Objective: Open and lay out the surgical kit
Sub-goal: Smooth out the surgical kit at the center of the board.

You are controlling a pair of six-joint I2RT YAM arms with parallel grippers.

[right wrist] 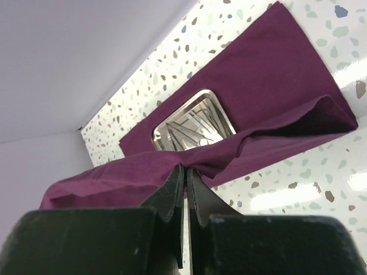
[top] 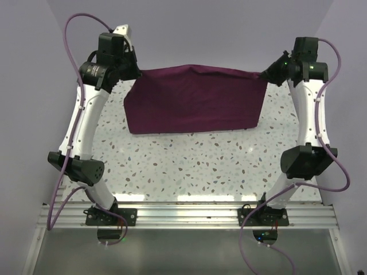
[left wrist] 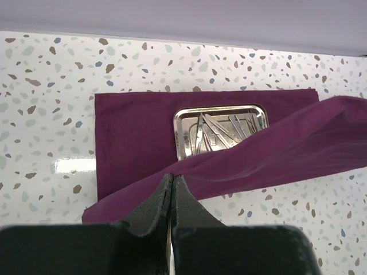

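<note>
While the left hand at ten o'clock and right hand at two o'clock clench the cloth wrap's raised flap, moving level together should spare the steel tray beneath.

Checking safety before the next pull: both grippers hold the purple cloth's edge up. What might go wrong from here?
1. The cloth lies under the steel tray; pulling might drag the tray and scatter the instruments.
2. The left gripper and right gripper pinch only a thin edge; a slip could drop the flap over the tray.
</note>
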